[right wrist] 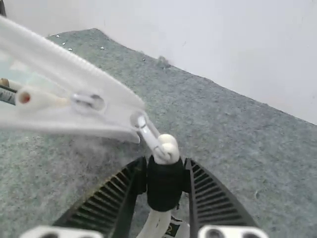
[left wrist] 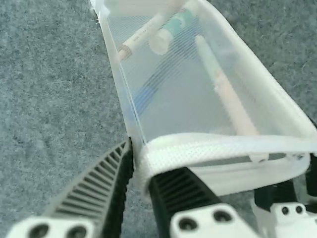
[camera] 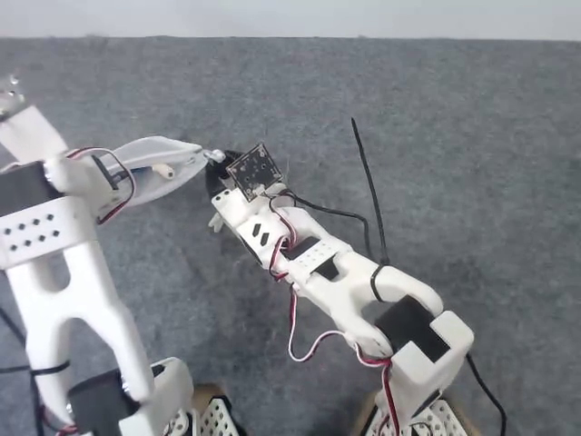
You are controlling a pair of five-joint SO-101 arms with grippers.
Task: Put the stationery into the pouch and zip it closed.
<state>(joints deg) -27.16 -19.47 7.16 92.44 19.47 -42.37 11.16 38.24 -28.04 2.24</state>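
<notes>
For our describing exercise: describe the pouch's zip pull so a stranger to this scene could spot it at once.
On the grey carpeted table, a see-through white pouch is gripped at both ends. At its end by the right gripper sits the zip pull: a small metal link with a white bead, pinched between black fingers, unlike the pens lying inside.

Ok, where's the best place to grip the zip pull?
The black toggle on its cord end, where the right gripper clamps it, approached from beyond the pouch end, in line with the zip. It is thick and round; the thin metal tab would likely slip.
</notes>
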